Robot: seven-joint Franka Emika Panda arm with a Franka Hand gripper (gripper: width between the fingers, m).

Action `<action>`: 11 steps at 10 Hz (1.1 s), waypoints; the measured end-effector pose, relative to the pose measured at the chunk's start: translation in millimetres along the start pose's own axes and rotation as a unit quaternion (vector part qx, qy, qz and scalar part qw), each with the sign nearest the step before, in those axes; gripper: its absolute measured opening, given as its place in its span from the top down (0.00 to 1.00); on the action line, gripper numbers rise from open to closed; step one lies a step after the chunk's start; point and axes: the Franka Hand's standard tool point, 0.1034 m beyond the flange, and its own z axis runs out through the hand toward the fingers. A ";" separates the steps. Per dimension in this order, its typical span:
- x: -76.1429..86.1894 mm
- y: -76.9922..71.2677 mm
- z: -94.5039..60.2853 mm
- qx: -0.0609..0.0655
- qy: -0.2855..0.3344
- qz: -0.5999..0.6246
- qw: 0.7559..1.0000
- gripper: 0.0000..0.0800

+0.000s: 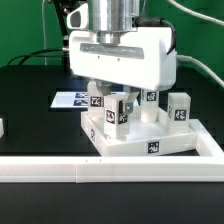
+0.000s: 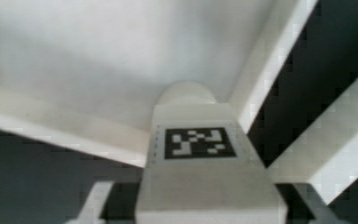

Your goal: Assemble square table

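The long white border wall (image 1: 110, 168) is running across the front of the exterior view, nearest the camera, with the black desk (image 1: 30, 100) lying behind it. Just behind the wall, the square tabletop (image 1: 150, 143) is sitting in its corner, three tagged legs already standing upright on it. The end effector (image 1: 118, 112) is hanging over the tabletop's near side on the exterior view's left and is gripping a fourth leg (image 2: 197, 150), its fingers clamping the leg's sides in the wrist view. Judging from this, the leg-fitting step is in hand: the leg is already standing in its corner socket, and the next move is calling for opening the fingers, regripping it and twisting it further. The socket itself is hiding beneath the leg and fingers, so how tightly the leg is seated is impossible to judge. The marker board (image 1: 70, 100) is partly hidden behind the legs and fingers.
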 end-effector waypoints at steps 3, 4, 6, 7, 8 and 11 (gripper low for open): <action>0.1 -0.1 0.5 0.001 0.000 0.133 0.991 0.64; -0.1 -0.2 0.5 0.003 -0.002 0.158 0.987 0.64; -0.6 0.0 0.9 0.003 -0.003 0.162 0.987 0.56; -0.9 -0.1 1.0 0.003 -0.003 0.159 0.987 0.31; -1.1 -0.2 1.0 0.003 -0.003 0.120 0.993 0.23; -7.2 -2.9 1.6 0.004 -0.005 -0.023 1.000 0.19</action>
